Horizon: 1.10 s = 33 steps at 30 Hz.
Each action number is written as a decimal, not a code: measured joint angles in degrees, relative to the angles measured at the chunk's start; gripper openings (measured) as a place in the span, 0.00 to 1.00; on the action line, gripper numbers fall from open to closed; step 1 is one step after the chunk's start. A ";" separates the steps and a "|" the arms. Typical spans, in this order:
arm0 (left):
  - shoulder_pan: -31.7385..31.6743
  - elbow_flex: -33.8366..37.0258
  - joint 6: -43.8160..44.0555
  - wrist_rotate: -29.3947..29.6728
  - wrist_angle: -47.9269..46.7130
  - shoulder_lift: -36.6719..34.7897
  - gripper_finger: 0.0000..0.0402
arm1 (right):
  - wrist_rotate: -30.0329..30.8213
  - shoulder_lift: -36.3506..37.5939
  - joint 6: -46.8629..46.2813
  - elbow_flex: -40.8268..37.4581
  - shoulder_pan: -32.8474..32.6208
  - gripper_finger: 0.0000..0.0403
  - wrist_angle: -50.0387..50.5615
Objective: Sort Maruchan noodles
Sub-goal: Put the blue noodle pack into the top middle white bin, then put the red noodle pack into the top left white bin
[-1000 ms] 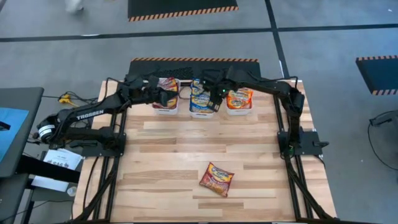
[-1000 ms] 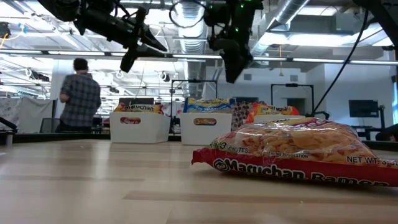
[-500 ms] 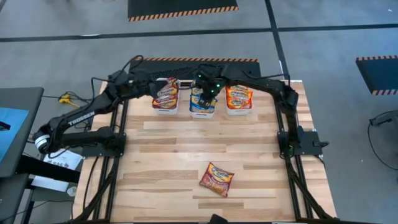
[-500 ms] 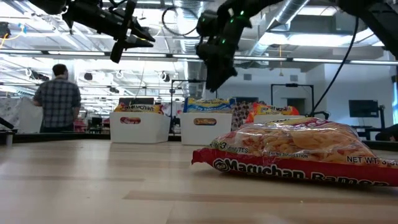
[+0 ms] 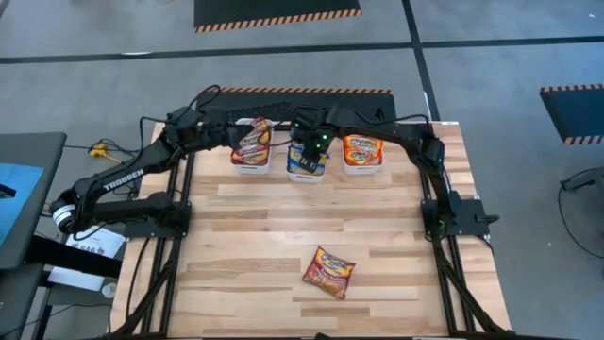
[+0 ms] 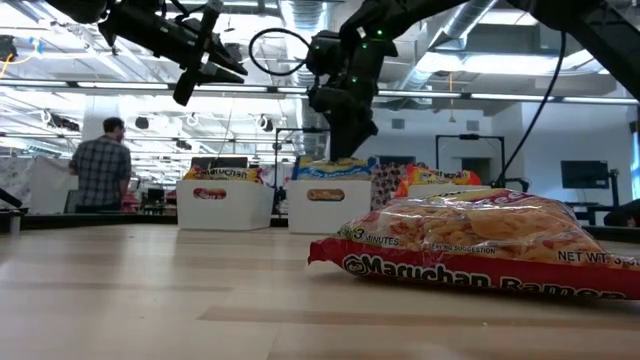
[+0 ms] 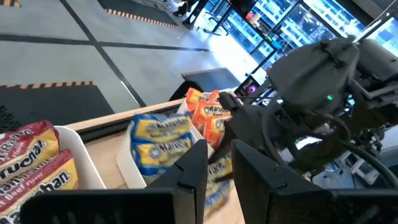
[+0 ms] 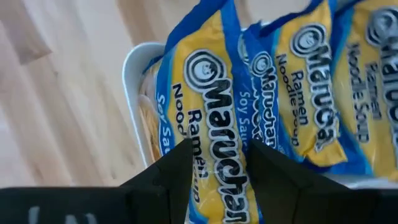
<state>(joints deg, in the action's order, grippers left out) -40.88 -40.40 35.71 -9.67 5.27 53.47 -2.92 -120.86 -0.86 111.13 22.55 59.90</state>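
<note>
Right, three white bins sit in a row at the far edge of the counter (image 5: 283, 217). Left bin (image 5: 251, 162) holds the dark red noodle packets (image 5: 251, 144), middle bin (image 5: 307, 170) the blue packets (image 8: 267, 106), right bin (image 5: 363, 166) the orange packets (image 5: 362, 147). All lie leaning and overlapping, printed faces up.

One more red packet (image 5: 328, 270) lies flat on the counter, near side, a bit right of centre, well apart from the bins and from both arms. In the low view it fills the foreground right (image 6: 480, 250).

Right gripper (image 5: 309, 148) is over the middle bin, pointing down at the blue packets. Its wrist view shows the fingers (image 8: 171, 171) parted with a blue packet directly under the gap; the view is too close to tell whether they touch it. Nothing lifted out of the bin.

Left gripper (image 5: 236, 135) hangs in the air above the far left corner of the left bin, clear of the red packets. Its wrist view shows the two fingers (image 7: 189, 177) with a narrow gap and nothing between them: released, holding nothing. That same view looks across the blue and orange packets and catches the right arm's wrist over the middle bin.

In the low view, a person in a plaid shirt (image 6: 100, 175) stands in the room behind the counter, far left.
</note>
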 joint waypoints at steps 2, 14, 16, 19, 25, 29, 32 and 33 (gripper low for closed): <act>0.00 0.00 -1.00 0.21 -0.04 0.00 0.15 | -0.02 -0.30 0.26 0.00 -0.71 0.43 -0.06; 0.00 0.00 -1.12 1.60 -0.04 0.00 0.15 | 2.63 1.04 1.25 -0.13 -0.97 0.43 -0.17; 0.00 0.00 -1.07 1.59 -0.02 0.00 0.15 | 2.63 2.73 0.87 -0.11 -0.95 0.43 -0.12; 0.00 0.00 -0.89 1.57 -0.02 0.00 0.15 | -0.34 4.84 0.75 -0.08 -1.09 0.43 -0.35; 0.00 0.00 -0.57 1.57 -0.02 0.00 0.15 | -12.68 4.66 -0.65 -0.04 -2.50 0.43 -0.97; 0.00 0.00 -0.57 1.94 -0.06 0.00 0.15 | -17.48 1.58 -0.80 -0.22 -3.35 0.43 -0.95; 0.01 0.00 -0.55 4.29 -0.44 0.00 0.15 | -20.06 0.41 -0.78 -0.15 -4.09 0.43 -1.26; -0.01 0.00 -0.57 4.85 -0.45 0.00 0.15 | -20.54 -0.16 -0.72 -0.13 -4.35 0.43 -1.05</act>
<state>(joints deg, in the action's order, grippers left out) -40.89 -40.40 35.14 -4.83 4.83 53.47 -23.46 -121.02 -1.58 111.00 18.21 58.86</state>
